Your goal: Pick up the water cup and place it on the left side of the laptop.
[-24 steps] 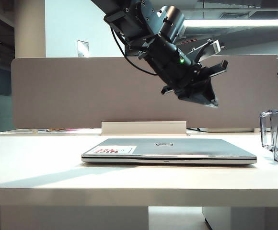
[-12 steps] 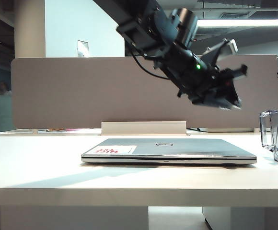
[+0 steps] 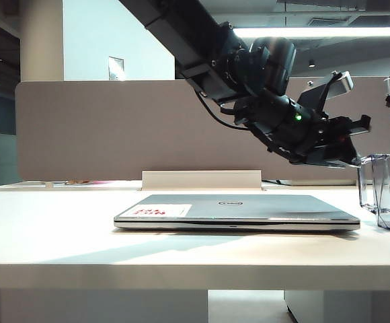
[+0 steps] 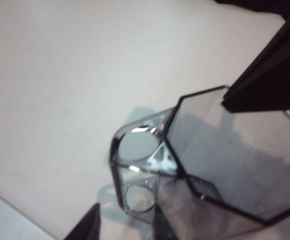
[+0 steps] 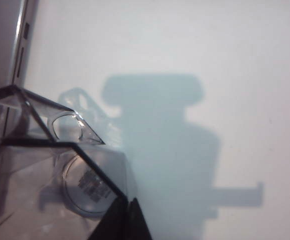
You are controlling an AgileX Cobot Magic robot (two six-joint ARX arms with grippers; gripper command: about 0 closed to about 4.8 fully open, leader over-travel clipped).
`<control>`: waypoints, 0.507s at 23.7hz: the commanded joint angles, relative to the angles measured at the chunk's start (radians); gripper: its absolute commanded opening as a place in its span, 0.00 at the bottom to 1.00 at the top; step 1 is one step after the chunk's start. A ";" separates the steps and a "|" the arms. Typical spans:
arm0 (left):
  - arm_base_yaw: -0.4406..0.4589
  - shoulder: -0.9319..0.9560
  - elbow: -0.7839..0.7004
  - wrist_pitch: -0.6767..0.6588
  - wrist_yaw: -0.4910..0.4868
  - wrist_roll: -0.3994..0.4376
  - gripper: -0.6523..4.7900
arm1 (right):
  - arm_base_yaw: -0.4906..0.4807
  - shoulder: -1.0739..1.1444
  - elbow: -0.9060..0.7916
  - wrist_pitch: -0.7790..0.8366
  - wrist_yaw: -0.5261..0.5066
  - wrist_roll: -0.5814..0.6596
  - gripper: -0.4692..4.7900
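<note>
table: we see it carrying everything, a pale top with a grey partition behind.
laptop: we find it lying shut and flat at mid-table, its long side running across the exterior view.
water cup: we place it upright on the table just beyond the laptop's right end, so it is on the wrong side for the task; its axis is vertical, and in the left wrist view its handle sticks out sideways.
left gripper: we see it reaching across above the laptop's right end, level with the cup's rim and just beside it; its jaws stand partly open and hold nothing.
right gripper: we see only dark fingertips pressed together by the cup, holding nothing.
key relation: the cup lies ahead of and slightly below the left gripper, the arm we judge is making the pick.
change: since a second ago the left gripper has swung right and dropped toward the cup, and its jaws have parted.
</note>
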 commanded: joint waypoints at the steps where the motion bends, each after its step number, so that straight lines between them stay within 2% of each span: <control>1: -0.002 0.000 0.004 0.039 0.004 0.003 0.35 | 0.004 -0.006 0.002 -0.012 -0.008 -0.003 0.09; 12: -0.001 0.028 0.004 0.056 0.004 0.003 0.35 | 0.026 -0.006 0.002 -0.043 -0.010 -0.023 0.09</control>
